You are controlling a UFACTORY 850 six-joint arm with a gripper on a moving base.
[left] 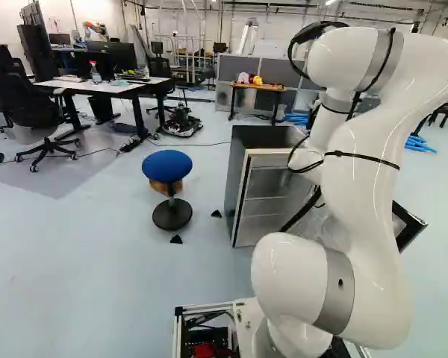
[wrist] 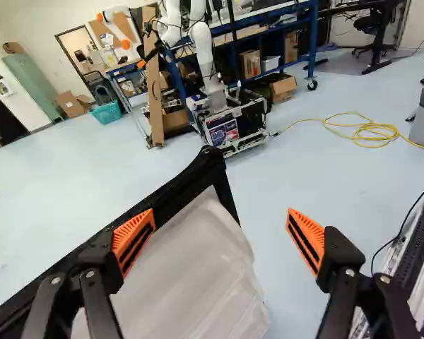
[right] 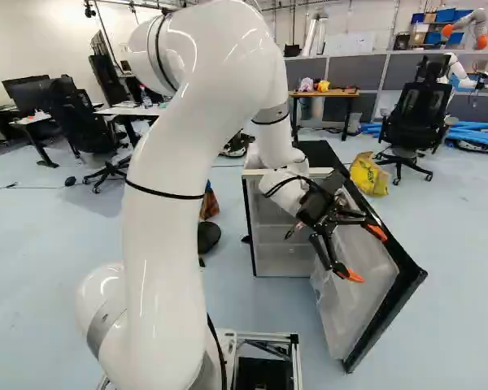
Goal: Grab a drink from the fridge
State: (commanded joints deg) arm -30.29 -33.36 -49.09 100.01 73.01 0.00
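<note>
The drink cannot be made out and is perhaps hidden inside the mini fridge, which stands ahead of the arm with its door swung wide. The end effector is open and empty beside the door's inner side; to do this well, ease it clear of the door's black edge, then turn it squarely toward the shelves before reaching in.

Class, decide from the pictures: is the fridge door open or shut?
Open. The door stands swung out from the fridge, its pale inner side showing, and the fridge's interior is exposed.
</note>
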